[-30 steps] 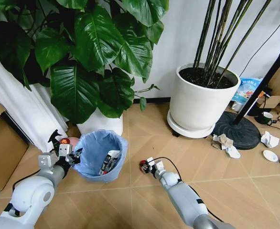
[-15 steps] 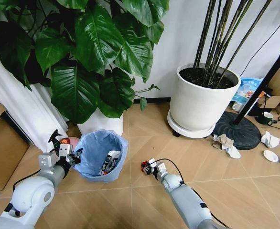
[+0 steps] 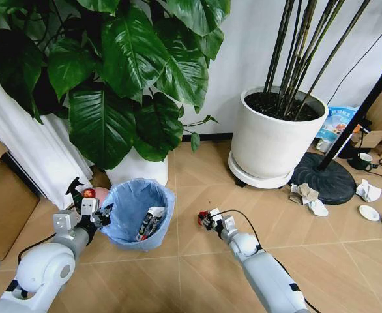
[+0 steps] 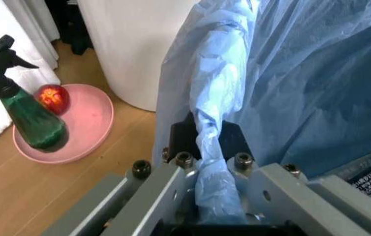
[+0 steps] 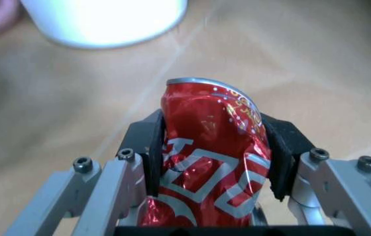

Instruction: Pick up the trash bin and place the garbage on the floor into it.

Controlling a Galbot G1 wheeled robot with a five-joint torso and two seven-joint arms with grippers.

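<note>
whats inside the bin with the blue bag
Inside the small round blue-bagged trash bin lies a black-and-white package. Anything beneath it is hidden by the bag's folds.

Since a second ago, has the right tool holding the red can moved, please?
Yes. The right tool, shut on the can, has drifted slightly right and up in the head view, away from the bin, which stayed put.

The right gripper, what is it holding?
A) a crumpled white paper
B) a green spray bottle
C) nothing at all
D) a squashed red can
D: in the right wrist view the right gripper has its two pads pressed against the sides of a dented red can.
</note>
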